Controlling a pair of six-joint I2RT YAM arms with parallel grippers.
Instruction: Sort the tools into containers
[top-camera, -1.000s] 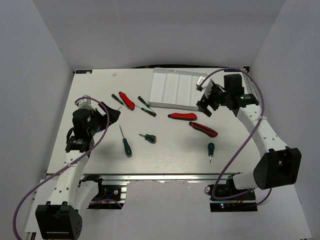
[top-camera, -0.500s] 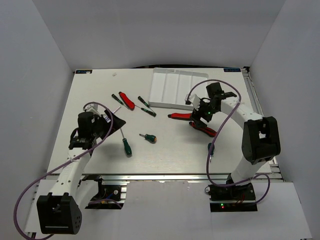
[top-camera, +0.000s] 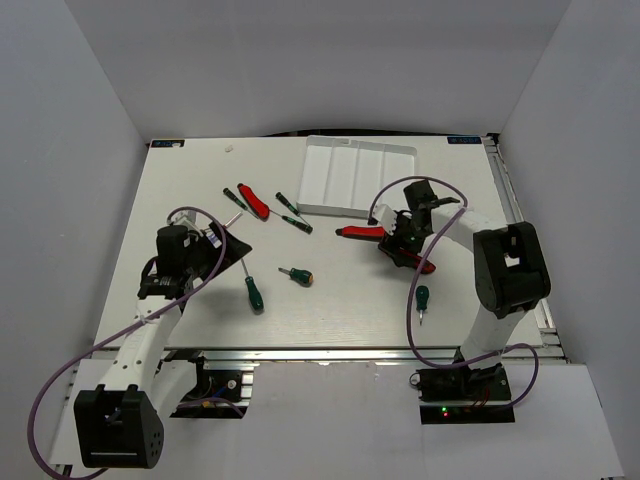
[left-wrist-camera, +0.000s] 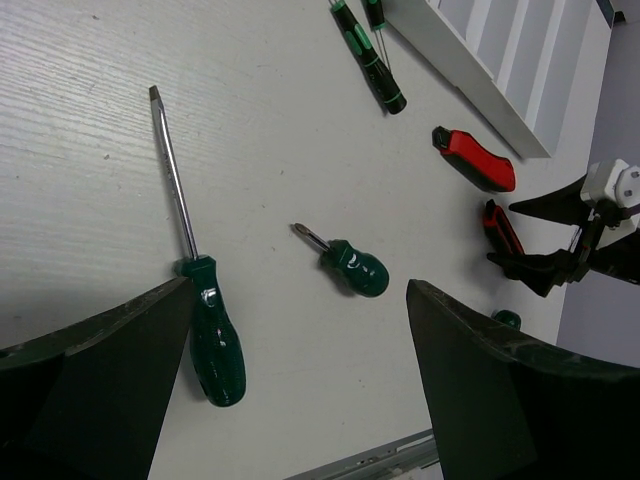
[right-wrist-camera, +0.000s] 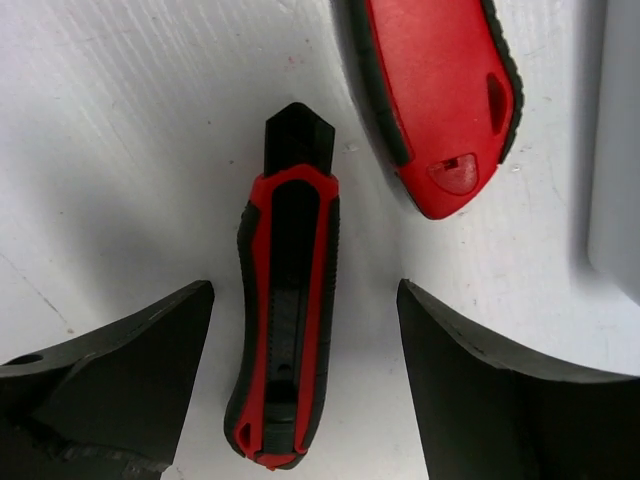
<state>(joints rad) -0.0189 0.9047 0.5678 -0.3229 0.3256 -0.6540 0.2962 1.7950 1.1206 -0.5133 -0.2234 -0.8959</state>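
Note:
A red-and-black utility knife (right-wrist-camera: 283, 330) lies flat on the table between the fingers of my right gripper (right-wrist-camera: 305, 385). That gripper is open, with a gap on each side of the knife. A second utility knife (right-wrist-camera: 435, 90) lies just beyond it. From above, my right gripper (top-camera: 400, 242) sits low over the knife (top-camera: 418, 262), below the white tray (top-camera: 355, 178). My left gripper (left-wrist-camera: 300, 400) is open and empty above a large green screwdriver (left-wrist-camera: 215, 335) and a stubby green one (left-wrist-camera: 352, 268).
A third utility knife (top-camera: 253, 201) and thin green screwdrivers (top-camera: 293, 222) lie left of the tray. Another stubby green screwdriver (top-camera: 422, 298) lies near the front right. The tray's edge (right-wrist-camera: 615, 150) is close on the right of the right gripper.
My right arm moved from beside the tray almost straight down onto the utility knife, and its jaws narrowed slightly. The left arm shifted a little early on, then held still.

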